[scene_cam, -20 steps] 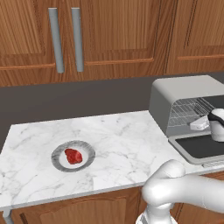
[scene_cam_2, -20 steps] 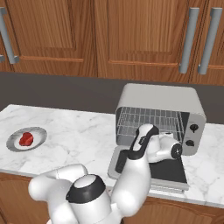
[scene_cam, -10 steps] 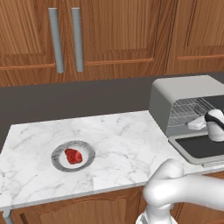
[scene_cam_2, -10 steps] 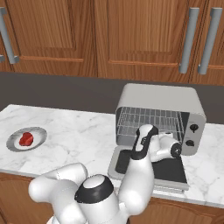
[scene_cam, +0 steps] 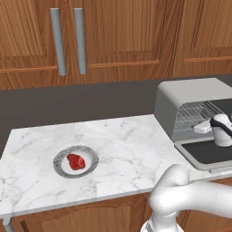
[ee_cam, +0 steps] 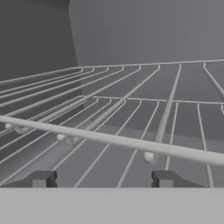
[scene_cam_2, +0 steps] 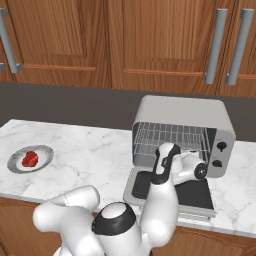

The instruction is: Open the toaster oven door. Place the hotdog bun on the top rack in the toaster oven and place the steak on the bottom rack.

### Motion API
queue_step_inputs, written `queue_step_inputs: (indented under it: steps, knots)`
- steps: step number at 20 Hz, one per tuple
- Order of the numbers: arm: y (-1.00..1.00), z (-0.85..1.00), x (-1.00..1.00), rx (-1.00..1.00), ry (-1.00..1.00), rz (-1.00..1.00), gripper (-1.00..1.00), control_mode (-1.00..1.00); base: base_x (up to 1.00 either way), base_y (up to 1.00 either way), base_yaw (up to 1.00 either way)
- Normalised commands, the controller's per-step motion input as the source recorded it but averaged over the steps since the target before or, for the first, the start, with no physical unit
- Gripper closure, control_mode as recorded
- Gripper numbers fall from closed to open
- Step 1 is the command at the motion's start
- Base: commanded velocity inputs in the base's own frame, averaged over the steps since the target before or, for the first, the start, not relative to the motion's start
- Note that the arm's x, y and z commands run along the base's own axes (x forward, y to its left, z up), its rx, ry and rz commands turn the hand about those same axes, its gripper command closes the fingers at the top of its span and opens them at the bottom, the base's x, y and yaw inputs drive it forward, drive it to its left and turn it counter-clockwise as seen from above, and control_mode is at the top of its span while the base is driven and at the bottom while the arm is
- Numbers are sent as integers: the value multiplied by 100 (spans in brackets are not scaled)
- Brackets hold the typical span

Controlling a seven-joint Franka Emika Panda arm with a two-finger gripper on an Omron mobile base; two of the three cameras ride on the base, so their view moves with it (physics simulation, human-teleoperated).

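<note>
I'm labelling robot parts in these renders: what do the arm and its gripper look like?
The arm is glossy white, built of rounded, bulbous links with dark grey to black bands and caps at the joints. No cables or markings show. The gripper ends in two small, dark grey, blocky finger tips.

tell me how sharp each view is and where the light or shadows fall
Left base view: crisp, even rendered light, a faint soft shadow around the plate holding the steak. Right base view: equally sharp; the toaster oven cavity is darker than its lit top. Hand view: sharp enough, the near wires of the rack are clearly defined and pale, with no glare.
</note>
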Motion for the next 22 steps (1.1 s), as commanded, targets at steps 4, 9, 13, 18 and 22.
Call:
queue_step_inputs:
  steps: [4,9,13,18,22]
  knots:
    - [-2,-27,1,1,11,0,-100,-100,0,0,0]
    - [0,-39,0,0,28,0,-100,-100,0,0,0]
    - [0,-47,-13,0,23,0,-100,-100,0,0,0]
    - [-2,-53,-37,0,13,0,-100,-100,0,0,0]
    - [-1,-56,-51,0,10,0,-100,-100,0,0,0]
